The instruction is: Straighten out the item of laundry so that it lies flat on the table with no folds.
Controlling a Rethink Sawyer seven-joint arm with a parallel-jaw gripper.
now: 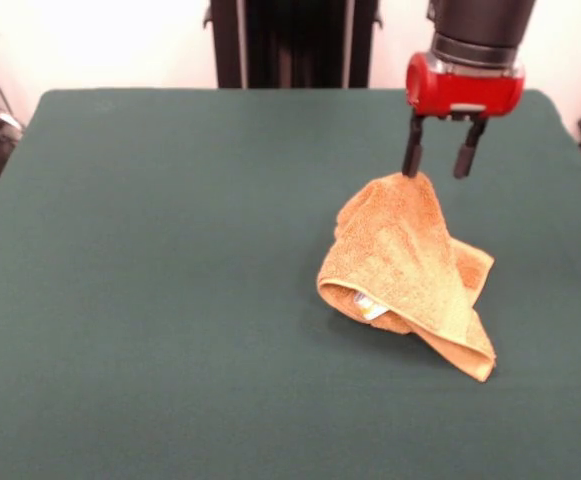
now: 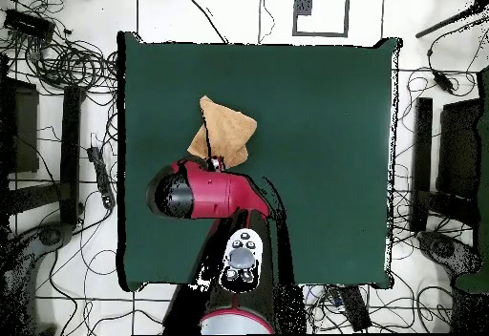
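Observation:
The orange-tan towel (image 1: 410,265) lies crumpled on the right part of the dark green table (image 1: 170,250). It rises in a peak, with folds below and a small white label showing at its lower left. My gripper (image 1: 439,165) hangs just above the peak, its two fingers apart. One fingertip (image 1: 411,168) only overlaps the top of the peak in the front view and nothing sits between the fingers. In the overhead view the towel (image 2: 224,130) is a folded, pointed shape on the table (image 2: 315,141), just beyond the red arm head (image 2: 205,194), which hides the gripper.
Wide green cloth lies left of and in front of the towel in the front view. The towel is near the table's right side there. The robot pedestal (image 1: 290,40) stands at the far edge. Cables and stands (image 2: 57,55) lie on the floor around the table.

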